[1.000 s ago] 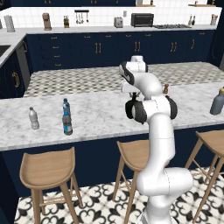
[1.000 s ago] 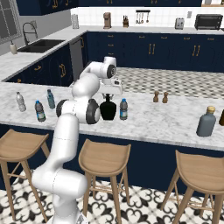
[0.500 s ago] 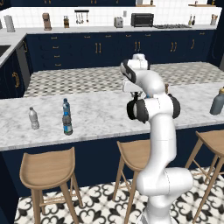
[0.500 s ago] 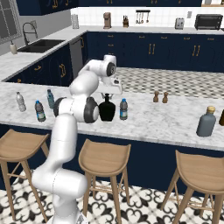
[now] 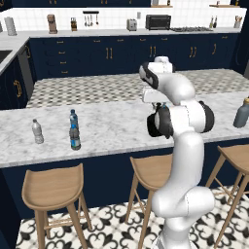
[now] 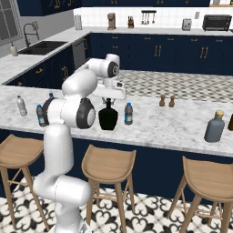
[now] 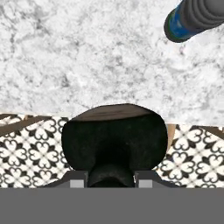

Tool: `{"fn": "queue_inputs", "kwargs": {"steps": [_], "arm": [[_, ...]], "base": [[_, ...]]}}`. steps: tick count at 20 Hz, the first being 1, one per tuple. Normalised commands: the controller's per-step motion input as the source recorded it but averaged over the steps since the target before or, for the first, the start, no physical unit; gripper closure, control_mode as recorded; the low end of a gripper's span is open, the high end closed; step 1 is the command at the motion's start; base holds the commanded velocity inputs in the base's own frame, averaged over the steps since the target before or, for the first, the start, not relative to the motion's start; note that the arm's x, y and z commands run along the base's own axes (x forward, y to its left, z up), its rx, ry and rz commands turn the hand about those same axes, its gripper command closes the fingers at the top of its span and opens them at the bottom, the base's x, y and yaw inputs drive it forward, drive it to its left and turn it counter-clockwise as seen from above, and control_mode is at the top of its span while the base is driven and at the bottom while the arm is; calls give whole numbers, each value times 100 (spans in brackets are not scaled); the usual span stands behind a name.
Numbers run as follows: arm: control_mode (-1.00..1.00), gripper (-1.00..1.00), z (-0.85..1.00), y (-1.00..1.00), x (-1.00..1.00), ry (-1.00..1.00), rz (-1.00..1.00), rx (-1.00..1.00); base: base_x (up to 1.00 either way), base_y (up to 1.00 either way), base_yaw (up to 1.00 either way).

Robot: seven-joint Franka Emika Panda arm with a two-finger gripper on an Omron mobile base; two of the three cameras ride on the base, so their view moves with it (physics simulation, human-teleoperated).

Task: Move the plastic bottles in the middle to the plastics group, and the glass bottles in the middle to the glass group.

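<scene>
1. At the far left of the marble counter (image 6: 173, 129), seen from the right base view, stand the pale bottle with the white cap (image 6: 21, 105) and the teal-tinted bottle (image 6: 50, 97). A blue-capped water bottle (image 6: 41, 115) stands close beside them and appears already placed with the plastics.
2. Near the middle, the gripper (image 6: 108, 99) comes down from above onto the neck of the squat black bottle (image 6: 108, 116). Its jaws are drawn narrow around that neck. In the hand view the bottle's bulbous body (image 7: 114, 138) hangs straight below the fingers, with the counter's front edge and the patterned floor beyond it.
3. The bottle stands upright, its long axis in line with the gripper's approach. Whether its base rests on the marble or has just cleared it cannot be told from these views.
4. Just to its right stands the second water bottle (image 6: 128, 113), close to the black body but apart from it. It also shows at the upper right of the hand view.
5. Further right are two small brown shakers (image 6: 166, 100), set back on the counter.
6. At the far right stands the tall grey bottle with the orange top (image 6: 214, 127). The held bottle belongs beside it, so the carry likely runs rightward along the counter, well across, and must pass the neighbouring water bottle without tipping it.
</scene>
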Motion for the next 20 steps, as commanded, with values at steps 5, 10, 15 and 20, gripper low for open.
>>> {"fn": "queue_inputs", "kwargs": {"steps": [5,10,15,20], "arm": [[-100,100,23,-77,-25,0,0,0],[-100,100,19,-93,0,0,-1,0],[-100,100,10,-96,2,4,-1,2],[-100,100,3,-89,8,7,0,5]], "base": [[0,0,0],[0,0,0],[0,0,0],[0,0,0]]}}
